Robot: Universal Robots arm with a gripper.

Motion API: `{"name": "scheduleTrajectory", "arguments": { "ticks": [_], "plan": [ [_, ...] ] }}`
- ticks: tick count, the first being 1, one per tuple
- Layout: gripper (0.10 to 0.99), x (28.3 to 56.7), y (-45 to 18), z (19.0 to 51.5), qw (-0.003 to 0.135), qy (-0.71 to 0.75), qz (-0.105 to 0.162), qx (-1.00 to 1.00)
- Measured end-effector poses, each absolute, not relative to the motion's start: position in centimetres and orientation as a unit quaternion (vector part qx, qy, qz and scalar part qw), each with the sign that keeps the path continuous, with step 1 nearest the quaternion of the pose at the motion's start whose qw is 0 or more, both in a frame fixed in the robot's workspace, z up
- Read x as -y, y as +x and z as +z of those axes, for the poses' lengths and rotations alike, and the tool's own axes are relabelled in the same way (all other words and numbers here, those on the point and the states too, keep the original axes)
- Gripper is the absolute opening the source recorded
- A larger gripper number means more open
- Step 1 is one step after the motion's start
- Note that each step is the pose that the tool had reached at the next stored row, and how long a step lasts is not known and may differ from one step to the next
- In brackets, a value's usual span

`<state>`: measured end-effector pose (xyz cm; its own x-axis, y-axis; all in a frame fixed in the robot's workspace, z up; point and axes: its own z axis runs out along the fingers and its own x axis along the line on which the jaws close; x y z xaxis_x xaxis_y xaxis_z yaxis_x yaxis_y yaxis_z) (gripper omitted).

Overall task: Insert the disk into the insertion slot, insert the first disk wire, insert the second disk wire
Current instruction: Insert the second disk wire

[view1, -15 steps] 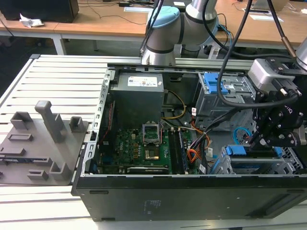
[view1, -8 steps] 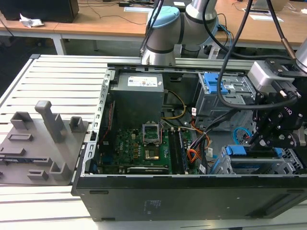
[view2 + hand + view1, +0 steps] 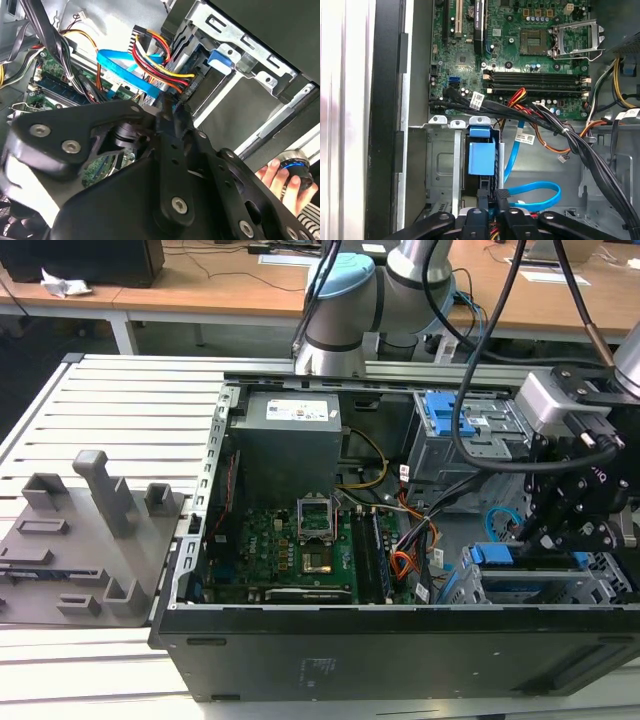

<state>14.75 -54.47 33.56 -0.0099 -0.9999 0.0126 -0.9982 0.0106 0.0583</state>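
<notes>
Glossy plastic light-blue cable (image 3: 532,195); matt grey sheet-metal cage (image 3: 442,165); black metal case (image 3: 400,655).

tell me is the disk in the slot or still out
In. The disk, by its blue caddy, sits inside the grey insertion slot in the exterior view, with the gripper just above it.

The tool (image 3: 492,207) grips the light-blue cable (image 3: 532,192) beside the drive cage (image 3: 442,160).

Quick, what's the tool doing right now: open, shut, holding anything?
Tool: down inside the case at the insertion slot, beside the second disk wire; nearly shut, gripping the light-blue cable.
A person's hand: resting on a round knob.
</notes>
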Motion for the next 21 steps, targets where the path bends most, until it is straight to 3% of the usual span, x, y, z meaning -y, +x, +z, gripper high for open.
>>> {"name": "scheduleTrajectory", "arguments": {
  "ticks": [1,11,13,14,21],
  "plan": [
    [0.235,54.5,14.7,33.6,0.025,0.703,-0.016,0.71],
    [0.235,54.5,14.7,35.5,0.025,0.703,-0.016,0.71],
    [0.224,54.5,14.7,35.8,0.025,0.703,-0.016,0.71],
    [0.106,54.5,14.7,36.2,0.025,0.703,-0.015,0.71],
    [0.106,54.5,14.6,36.9,0.024,0.703,-0.014,0.711]
  ]
}}
